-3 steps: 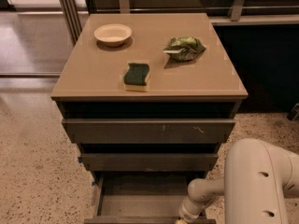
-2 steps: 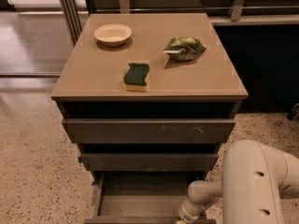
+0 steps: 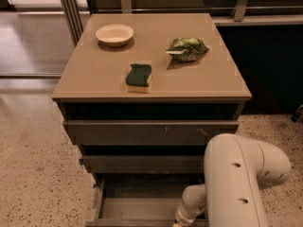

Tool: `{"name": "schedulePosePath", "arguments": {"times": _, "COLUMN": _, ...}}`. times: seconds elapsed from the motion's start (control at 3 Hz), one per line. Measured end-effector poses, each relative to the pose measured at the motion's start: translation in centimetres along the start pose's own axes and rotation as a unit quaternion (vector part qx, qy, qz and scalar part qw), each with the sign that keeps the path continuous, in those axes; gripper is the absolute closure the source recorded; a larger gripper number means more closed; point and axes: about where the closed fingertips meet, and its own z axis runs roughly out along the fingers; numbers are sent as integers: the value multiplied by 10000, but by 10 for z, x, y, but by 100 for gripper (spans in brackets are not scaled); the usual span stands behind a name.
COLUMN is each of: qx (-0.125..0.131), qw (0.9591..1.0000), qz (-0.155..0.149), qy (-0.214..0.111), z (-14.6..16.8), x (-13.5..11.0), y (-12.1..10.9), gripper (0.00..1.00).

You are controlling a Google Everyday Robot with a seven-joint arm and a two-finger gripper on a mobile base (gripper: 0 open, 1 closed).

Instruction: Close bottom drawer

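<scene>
While the bottom drawer [image 3: 137, 206] stands pulled out at the foot of the table [image 3: 94, 82], the arm [image 3: 236, 183] dips to its right front. The gripper lies past the lower edge, so I cannot tell its state.

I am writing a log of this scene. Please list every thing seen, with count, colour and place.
bowl: 1, cream, cabinet top, back left
sponge: 1, green on yellow, cabinet top, front centre
bag: 1, green, cabinet top, back right
cabinet: 1, tan top, centre
top drawer: 1, grey-brown, under the top
middle drawer: 1, grey-brown, below that
bottom drawer: 1, grey-brown, lowest, pulled open
floor: 1, speckled beige, around cabinet
arm: 1, white, lower right, reaching toward bottom drawer
gripper: 1, past the lower picture edge, not visible
</scene>
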Motion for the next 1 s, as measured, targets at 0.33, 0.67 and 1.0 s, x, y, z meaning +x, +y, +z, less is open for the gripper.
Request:
{"name": "schedulePosePath", "arguments": {"times": 0.33, "qx": -18, "qw": 10000, "qz": 2, "qy": 7, "z": 0, "x": 2, "y": 1, "gripper": 0}}
{"name": "schedulePosePath", "arguments": {"times": 0.67, "qx": 58, "qw": 10000, "qz": 21, "qy": -19, "z": 0, "x": 2, "y": 2, "gripper": 0}}
{"name": "schedulePosePath", "arguments": {"times": 1.0, "qx": 314, "qw": 9989, "qz": 55, "qy": 357, "z": -7, "x": 26, "y": 5, "gripper": 0}}
